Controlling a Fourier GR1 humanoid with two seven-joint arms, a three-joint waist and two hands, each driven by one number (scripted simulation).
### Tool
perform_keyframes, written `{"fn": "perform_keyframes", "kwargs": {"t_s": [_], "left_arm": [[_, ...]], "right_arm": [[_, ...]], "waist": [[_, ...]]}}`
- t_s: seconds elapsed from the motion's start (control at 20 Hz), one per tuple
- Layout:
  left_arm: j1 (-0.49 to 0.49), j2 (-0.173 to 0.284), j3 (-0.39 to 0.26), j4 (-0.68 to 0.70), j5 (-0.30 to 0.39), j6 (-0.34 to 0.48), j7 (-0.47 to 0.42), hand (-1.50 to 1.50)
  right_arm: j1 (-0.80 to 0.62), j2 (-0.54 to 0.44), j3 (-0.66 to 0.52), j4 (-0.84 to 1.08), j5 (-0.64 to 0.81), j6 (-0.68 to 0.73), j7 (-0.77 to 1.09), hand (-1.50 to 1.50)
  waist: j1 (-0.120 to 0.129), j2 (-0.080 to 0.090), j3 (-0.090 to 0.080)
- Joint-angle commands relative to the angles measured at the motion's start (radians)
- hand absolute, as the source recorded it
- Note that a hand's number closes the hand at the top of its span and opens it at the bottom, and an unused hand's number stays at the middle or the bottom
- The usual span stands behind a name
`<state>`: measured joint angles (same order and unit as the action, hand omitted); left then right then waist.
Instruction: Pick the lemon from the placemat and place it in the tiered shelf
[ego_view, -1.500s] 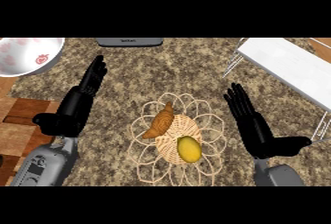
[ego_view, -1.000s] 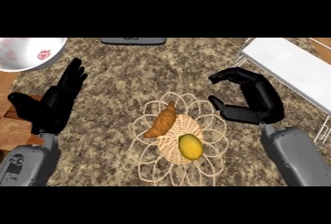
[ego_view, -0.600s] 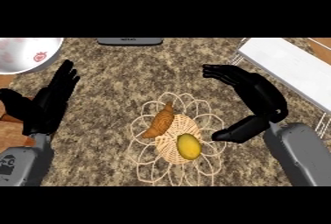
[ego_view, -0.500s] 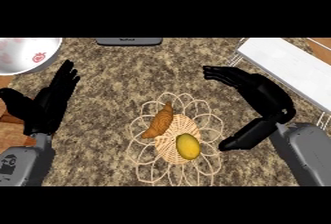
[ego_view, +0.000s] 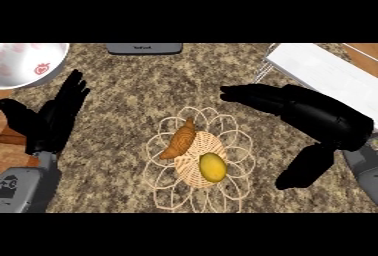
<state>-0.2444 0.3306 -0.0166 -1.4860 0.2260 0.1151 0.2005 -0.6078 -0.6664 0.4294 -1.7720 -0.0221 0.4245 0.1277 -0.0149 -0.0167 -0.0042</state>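
**Lemon sits on the mat, both hands open**

Lemon (ego_view: 212, 167) lies on the round woven mat (ego_view: 199, 165), on the lower right part of its middle. It is yellow and it lies apart from both hands. Nothing holds it.

A brown croissant (ego_view: 179, 140) lies on the mat too. It is up and to the left of the lemon, just beside it. The mat has a tight woven middle and thin wire loops all round, like flower petals. It lies on the speckled brown counter (ego_view: 155, 85).

The right hand (ego_view: 314, 114) is up and to the right of the mat. Its fingers (ego_view: 247, 96) are spread and reach out to the left, over the counter above the mat's top right loops. Its thumb (ego_view: 303, 166) points down, right of the mat. The fingers and thumb are wide apart, and the hand holds nothing.

The left hand (ego_view: 55, 117) rests near the left edge, fingers up and straight. It holds nothing as well.

The white shelf (ego_view: 325, 75) is at the top right corner, behind the right hand. Only part of it shows. A white bowl (ego_view: 26, 62) with a red mark on it is at the top left corner. A grey thing (ego_view: 144, 48) sits at the top edge, and I cannot tell what it is.
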Motion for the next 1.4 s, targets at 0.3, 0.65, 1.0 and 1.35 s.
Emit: {"fn": "perform_keyframes", "kwargs": {"t_s": [0.3,0.65,1.0,1.35], "left_arm": [[-0.004,-0.001,0.029,0.006,0.025,-0.047,-0.014,0.00],[-0.017,-0.029,0.013,0.010,-0.022,-0.017,-0.010,0.00],[0.035,-0.040,0.019,-0.056,-0.052,-0.018,0.006,0.00],[0.004,-0.056,0.038,-0.046,-0.042,-0.060,0.040,0.00]], "right_arm": [[0.020,0.128,0.290,-0.237,0.403,-0.052,0.419,-1.50],[0.028,0.265,0.468,-0.232,0.579,0.038,0.650,-1.50],[0.088,0.298,0.454,-0.157,0.735,0.099,0.618,-1.50],[0.217,0.320,0.488,-0.137,0.898,0.080,0.544,-1.50]], "waist": [[0.013,0.014,0.003],[0.011,0.014,0.003],[0.017,0.015,0.004],[0.016,0.016,0.004]]}}
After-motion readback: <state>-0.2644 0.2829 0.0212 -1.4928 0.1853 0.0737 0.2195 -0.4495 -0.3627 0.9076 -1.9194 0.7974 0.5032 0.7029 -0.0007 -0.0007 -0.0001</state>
